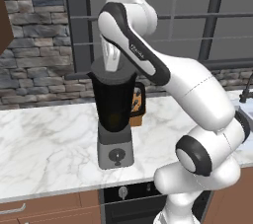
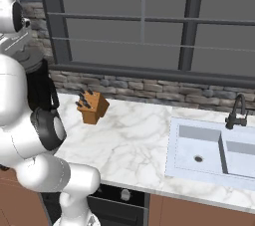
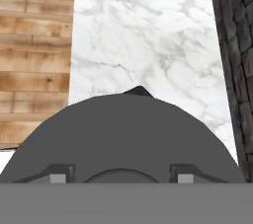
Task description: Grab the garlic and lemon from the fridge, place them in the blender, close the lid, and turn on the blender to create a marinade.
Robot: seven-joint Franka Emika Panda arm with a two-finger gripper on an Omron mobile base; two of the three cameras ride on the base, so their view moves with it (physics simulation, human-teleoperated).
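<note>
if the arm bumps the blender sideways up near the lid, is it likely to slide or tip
Probably tip: the blender is tall on a narrow base. The marble counter looks smooth, so a low push might slide it. The lid looks rigid.

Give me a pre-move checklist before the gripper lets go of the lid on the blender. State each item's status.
1. Lid sits across the top of the blender jar: ok.
2. Lid seated flush all round: cannot tell.
3. Gripper directly above the lid, fingertips at its surface: ok.
4. Garlic and lemon inside the jar: cannot tell, jar too dark.
5. Blender upright on the counter: ok.
6. Front knob unobstructed: ok.
</note>
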